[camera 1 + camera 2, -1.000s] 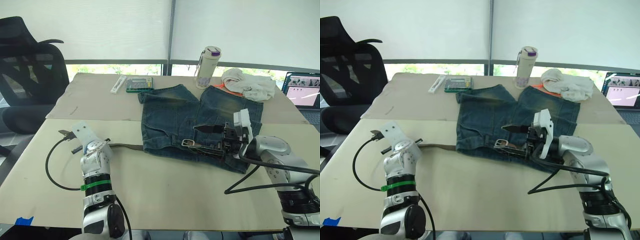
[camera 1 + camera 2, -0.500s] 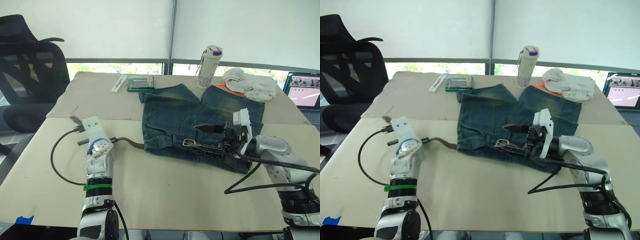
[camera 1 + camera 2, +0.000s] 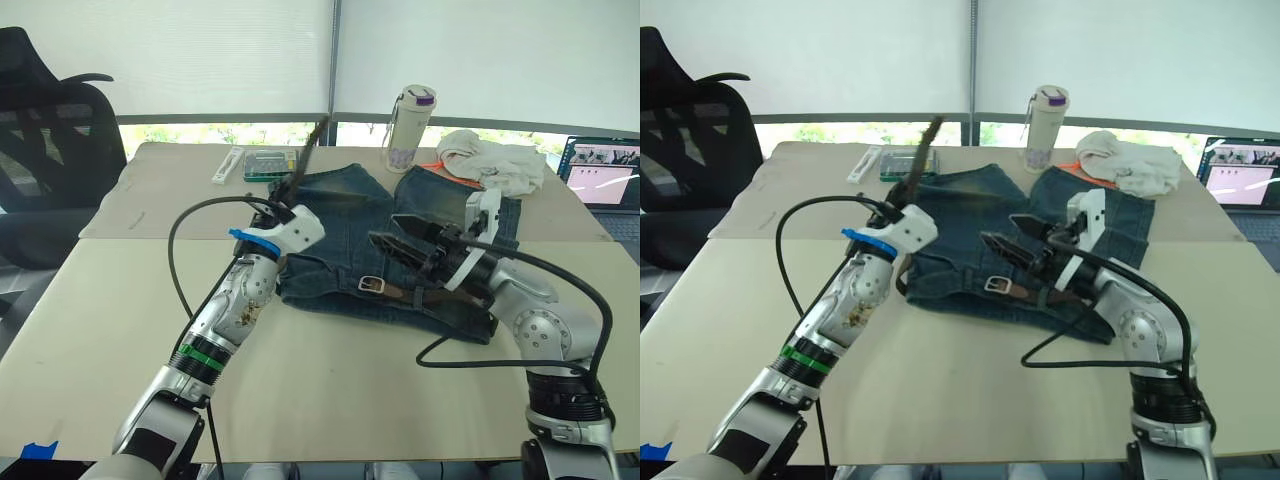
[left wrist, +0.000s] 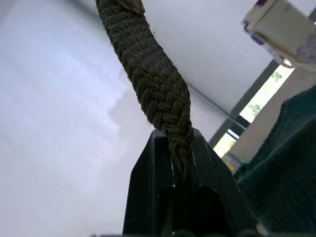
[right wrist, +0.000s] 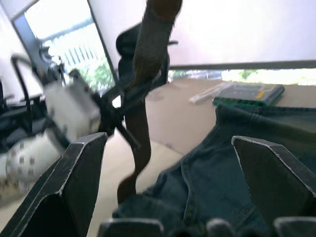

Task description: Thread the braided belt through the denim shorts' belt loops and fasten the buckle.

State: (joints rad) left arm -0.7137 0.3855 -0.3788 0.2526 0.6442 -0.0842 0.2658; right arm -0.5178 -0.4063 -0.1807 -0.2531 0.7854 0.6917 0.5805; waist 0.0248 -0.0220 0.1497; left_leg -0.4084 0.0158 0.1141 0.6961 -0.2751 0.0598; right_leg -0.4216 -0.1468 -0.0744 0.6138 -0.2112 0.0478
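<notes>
Above the denim shorts [image 3: 400,240], the left claw [image 3: 285,197] has lifted the braided belt [image 3: 305,160], pinched; right claw [image 3: 400,245] open.

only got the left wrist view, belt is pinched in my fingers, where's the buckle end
Observer: The buckle lies flat on the denim shorts, at the waistband.
Operator: and the right gripper
Observer: The right gripper hovers open just above the shorts, beyond the buckle, holding nothing.
Operator: where does my end of the belt point
Observer: The left gripper holds the braided belt tail sticking up over the shorts' left edge.
</notes>
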